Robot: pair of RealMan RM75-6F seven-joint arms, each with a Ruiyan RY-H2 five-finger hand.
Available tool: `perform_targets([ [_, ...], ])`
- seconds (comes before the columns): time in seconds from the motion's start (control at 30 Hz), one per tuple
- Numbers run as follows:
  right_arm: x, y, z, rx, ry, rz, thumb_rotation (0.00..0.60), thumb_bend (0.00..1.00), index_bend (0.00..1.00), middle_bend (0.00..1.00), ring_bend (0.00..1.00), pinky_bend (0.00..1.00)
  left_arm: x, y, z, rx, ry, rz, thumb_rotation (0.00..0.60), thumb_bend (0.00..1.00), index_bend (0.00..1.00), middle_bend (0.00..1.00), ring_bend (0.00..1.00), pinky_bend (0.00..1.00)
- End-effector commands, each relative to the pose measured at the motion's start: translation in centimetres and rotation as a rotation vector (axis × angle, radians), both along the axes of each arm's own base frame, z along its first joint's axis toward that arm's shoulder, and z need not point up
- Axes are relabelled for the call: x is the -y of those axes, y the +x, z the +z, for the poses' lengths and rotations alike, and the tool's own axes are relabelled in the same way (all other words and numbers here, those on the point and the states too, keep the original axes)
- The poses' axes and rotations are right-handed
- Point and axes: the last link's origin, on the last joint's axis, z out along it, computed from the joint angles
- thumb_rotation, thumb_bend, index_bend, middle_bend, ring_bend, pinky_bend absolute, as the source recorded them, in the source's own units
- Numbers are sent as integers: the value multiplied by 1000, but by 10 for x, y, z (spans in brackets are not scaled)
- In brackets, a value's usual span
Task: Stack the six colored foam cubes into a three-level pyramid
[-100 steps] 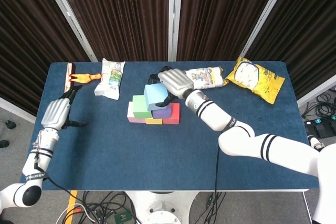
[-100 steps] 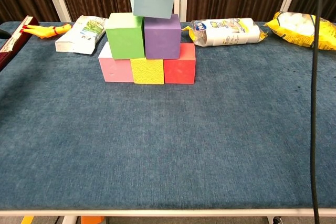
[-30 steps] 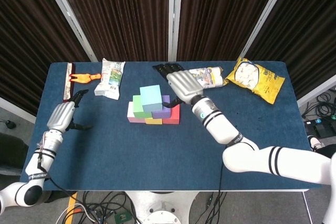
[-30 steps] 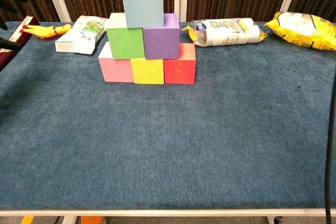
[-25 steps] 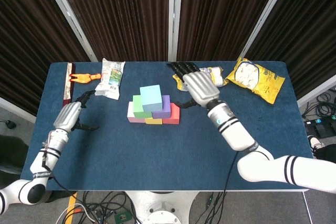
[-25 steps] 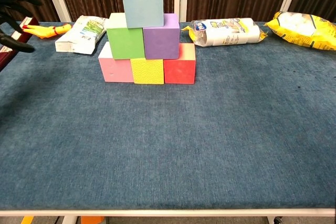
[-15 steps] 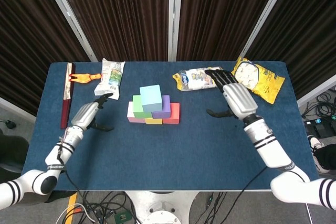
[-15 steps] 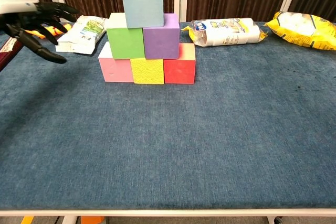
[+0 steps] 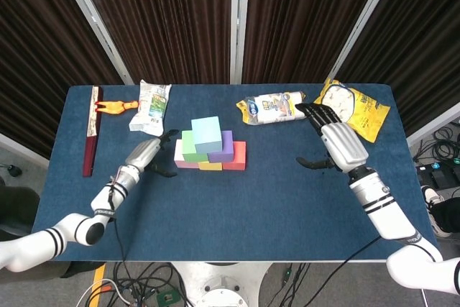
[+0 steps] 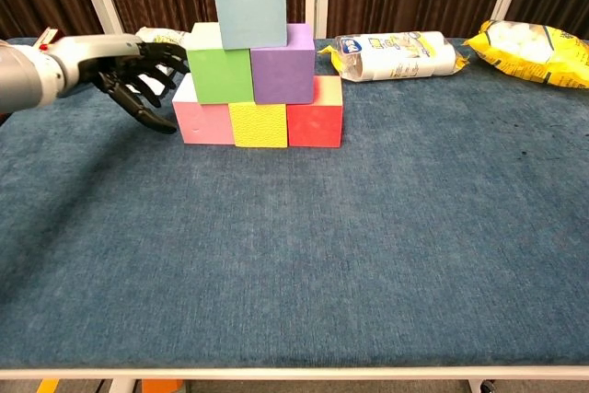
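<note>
The cubes stand as a pyramid in mid-table. Pink (image 10: 203, 121), yellow (image 10: 258, 124) and red (image 10: 315, 123) cubes form the bottom row. Green (image 10: 219, 73) and purple (image 10: 283, 69) cubes sit on them, and a light blue cube (image 10: 248, 2) tops the stack (image 9: 206, 133). My left hand (image 10: 138, 71) is open just left of the pink and green cubes, fingers spread toward them, holding nothing (image 9: 146, 154). My right hand (image 9: 338, 141) is open to the right of the stack, well away from it; the chest view shows only a dark tip of it at the top right corner.
A white snack packet (image 9: 151, 107), an orange toy chicken (image 9: 115, 106) and a dark red bar (image 9: 90, 134) lie at the back left. A clear bag of white items (image 10: 398, 54) and a yellow bag (image 10: 529, 48) lie at the back right.
The light blue cube was set on top and released. My right hand withdrew to the right, away from the stack. My left hand moved right and down, beside the pink and green cubes.
</note>
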Motion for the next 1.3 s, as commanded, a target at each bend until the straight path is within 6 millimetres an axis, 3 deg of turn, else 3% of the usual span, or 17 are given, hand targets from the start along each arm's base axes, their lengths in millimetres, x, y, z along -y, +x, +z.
perform_targets([
  [0.03,0,-2,-1,2,2,-2,600,101,0,74,0,0,-1,4,-7,22,-20,9,600,0,78,132,120,273],
  [0.57,2,-12,-4,20,10,-19,600,101,0,74,0,0,-2,6,-29,30,-31,42,600,0,140,231,157,285],
  [1.3,3,-18,-5,28,18,-28,600,101,0,74,0,0,-2,11,-30,36,-43,65,600,0,141,267,170,289],
])
